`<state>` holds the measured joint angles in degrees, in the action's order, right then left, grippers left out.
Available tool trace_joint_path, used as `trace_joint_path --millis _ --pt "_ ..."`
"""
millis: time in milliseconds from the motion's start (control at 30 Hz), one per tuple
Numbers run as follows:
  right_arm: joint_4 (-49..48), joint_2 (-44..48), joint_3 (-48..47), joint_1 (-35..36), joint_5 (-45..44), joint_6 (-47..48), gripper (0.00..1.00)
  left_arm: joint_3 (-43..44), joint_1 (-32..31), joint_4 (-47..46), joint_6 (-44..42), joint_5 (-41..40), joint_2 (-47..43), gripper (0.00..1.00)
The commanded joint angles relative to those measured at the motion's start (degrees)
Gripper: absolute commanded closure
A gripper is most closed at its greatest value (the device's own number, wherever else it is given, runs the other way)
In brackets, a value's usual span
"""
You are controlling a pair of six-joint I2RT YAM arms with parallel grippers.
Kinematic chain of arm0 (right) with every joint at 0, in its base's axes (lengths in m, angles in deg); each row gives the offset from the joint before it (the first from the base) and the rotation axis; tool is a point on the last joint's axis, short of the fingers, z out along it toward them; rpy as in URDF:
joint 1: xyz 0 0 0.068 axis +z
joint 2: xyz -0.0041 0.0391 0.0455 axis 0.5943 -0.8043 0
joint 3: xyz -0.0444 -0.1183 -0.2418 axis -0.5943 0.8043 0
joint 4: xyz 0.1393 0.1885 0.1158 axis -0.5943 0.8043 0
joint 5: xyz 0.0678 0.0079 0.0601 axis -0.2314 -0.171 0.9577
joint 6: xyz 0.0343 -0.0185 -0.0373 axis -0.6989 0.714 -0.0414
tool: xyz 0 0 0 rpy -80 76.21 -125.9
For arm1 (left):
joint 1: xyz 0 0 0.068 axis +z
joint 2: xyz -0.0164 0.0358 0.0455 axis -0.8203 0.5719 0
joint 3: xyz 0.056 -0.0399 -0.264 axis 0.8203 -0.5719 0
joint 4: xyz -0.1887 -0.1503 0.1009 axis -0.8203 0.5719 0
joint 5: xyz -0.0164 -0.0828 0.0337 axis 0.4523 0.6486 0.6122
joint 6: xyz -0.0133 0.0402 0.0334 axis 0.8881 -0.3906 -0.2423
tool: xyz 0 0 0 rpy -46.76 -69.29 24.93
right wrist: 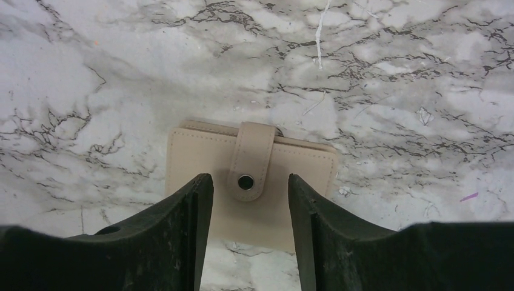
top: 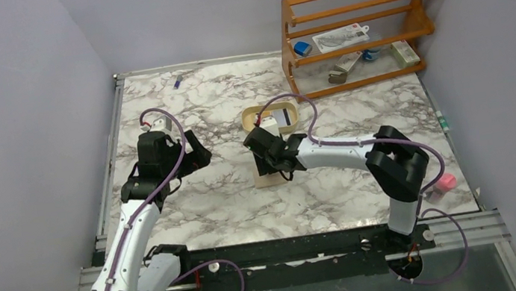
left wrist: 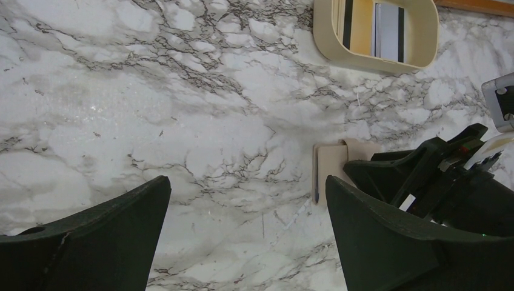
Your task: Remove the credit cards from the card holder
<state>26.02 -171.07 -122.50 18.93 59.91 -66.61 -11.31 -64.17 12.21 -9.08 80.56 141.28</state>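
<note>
The card holder lies flat and snapped shut on the marble table, just in front of the oval tray. None of the credit cards shows at its edges, as they are in the tray. Your right gripper hangs low over it, jaws part-way apart and holding nothing, one finger on either side of the snap tab. Your left gripper waits well to the left above bare marble, jaws spread wide and empty.

The step in hand looks like opening the snap. A few things will help you do it well:

- Keep the tab centred between the fingers.
- Come down until the tips reach the tab's free end near the stud, not the stitched root.
- Pinch only the tab, then peel it up and back towards its hinge instead of pulling straight up.
- The holder is light and will likely lift or slide with the tab, so bring the left gripper over and press down on a bare corner first, clear of the right fingers.
- Go slowly, because the snap may let go with a jerk
</note>
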Motion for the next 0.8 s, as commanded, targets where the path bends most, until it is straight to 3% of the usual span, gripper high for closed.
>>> trace_joint_path --millis 0,100,200,467,767 --pt "-1.7 -2.7 -0.6 0.2 0.5 -2.5 0.47 -0.6 0.1 0.2 -0.6 1.3 -0.6 0.01" --pt "-0.8 -4.7 -2.0 0.2 0.2 -3.0 0.49 -0.6 0.1 0.1 -0.6 1.5 -0.8 0.01" --pt "-0.9 -5.6 -2.3 0.2 0.1 -3.1 0.59 -0.7 0.1 0.1 -0.7 1.5 -0.9 0.01" --pt "0.1 -7.1 -2.5 0.1 -0.7 -3.2 0.97 -0.7 0.1 0.1 -0.8 1.6 -0.6 0.01" --pt "-4.8 -1.2 1.5 0.1 0.8 -3.7 0.99 -0.7 0.1 -0.1 -0.4 2.4 -1.2 0.01"
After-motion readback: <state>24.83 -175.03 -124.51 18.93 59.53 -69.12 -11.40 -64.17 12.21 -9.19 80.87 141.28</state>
